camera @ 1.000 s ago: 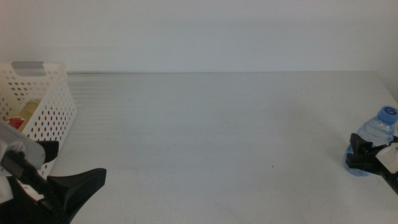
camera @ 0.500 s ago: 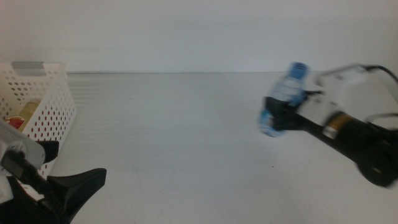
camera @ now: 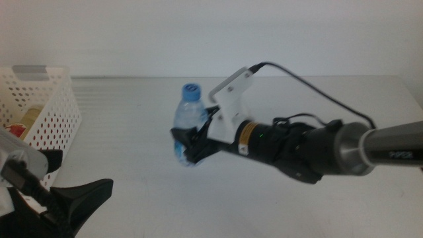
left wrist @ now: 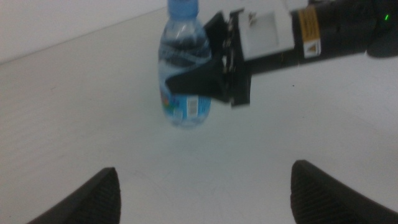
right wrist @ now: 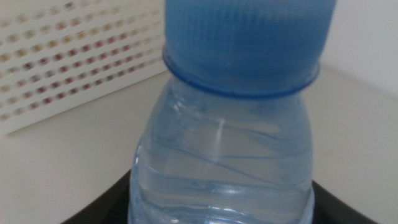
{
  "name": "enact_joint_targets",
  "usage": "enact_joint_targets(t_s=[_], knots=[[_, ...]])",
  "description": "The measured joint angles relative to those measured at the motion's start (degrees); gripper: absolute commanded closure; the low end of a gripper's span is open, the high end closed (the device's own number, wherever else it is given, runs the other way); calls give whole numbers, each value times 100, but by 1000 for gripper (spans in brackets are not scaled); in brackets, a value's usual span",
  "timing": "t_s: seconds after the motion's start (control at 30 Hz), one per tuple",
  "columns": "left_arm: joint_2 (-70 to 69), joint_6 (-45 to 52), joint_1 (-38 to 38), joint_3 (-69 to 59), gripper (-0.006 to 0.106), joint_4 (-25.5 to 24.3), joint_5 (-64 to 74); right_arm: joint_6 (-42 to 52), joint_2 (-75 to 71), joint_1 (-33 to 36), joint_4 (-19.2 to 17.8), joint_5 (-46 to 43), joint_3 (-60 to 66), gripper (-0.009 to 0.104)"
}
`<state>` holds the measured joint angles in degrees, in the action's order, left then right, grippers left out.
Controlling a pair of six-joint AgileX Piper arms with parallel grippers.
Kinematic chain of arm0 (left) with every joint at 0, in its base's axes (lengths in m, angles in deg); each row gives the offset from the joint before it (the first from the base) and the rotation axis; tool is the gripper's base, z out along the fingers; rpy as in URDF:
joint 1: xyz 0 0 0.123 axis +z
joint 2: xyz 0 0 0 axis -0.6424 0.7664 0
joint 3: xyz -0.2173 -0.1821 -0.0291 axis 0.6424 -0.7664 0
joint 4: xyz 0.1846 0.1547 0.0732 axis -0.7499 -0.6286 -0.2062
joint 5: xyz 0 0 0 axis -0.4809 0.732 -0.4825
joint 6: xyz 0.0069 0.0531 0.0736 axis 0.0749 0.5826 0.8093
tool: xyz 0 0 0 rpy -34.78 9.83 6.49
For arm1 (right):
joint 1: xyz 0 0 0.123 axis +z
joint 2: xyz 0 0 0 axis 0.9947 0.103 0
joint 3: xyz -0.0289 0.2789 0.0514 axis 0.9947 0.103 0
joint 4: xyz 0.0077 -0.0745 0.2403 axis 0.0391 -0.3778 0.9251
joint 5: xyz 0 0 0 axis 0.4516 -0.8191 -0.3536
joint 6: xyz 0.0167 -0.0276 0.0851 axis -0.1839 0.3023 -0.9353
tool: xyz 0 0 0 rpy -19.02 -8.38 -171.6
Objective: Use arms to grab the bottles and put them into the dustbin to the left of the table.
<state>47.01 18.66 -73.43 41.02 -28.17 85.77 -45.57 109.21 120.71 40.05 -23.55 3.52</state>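
A small clear water bottle (camera: 190, 119) with a blue cap stands upright near the middle of the white table (camera: 277, 198). My right gripper (camera: 186, 145) reaches in from the right and is shut on the bottle's lower body. The left wrist view shows the bottle (left wrist: 185, 68) in those dark fingers (left wrist: 202, 79), its base at or just above the tabletop. The right wrist view is filled by the bottle (right wrist: 230, 130). My left gripper (camera: 69, 198) waits open and empty at the bottom left. The white perforated dustbin (camera: 49, 106) stands at the far left.
Inside the dustbin a yellow bottle (camera: 29, 118) and something red (camera: 16, 130) show above the rim. The dustbin's holed wall also shows in the right wrist view (right wrist: 62, 56), beyond the bottle. The table's far edge meets a plain white wall.
My right arm has carried the water bottle from the table's right edge leftward to the middle. The left gripper has not moved.
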Motion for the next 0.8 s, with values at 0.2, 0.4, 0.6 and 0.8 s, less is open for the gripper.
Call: enact_joint_targets(t_s=[0.2, 0.4, 0.6, 0.8], knots=[[0, 0, 0, 0, 10, 0, 0, -75, 432, 414, -33, -16, -19, 95], [0, 0, 0, 0, 10, 0, 0, -54, 583, 466, -19, -227, -69, 92], [0, -4, 0, 0, 10, 0, 0, -53, 589, 466, -86, -239, -79, 23], [0, -4, 0, 0, 10, 0, 0, -170, 533, 472, -484, -86, -79, 4]])
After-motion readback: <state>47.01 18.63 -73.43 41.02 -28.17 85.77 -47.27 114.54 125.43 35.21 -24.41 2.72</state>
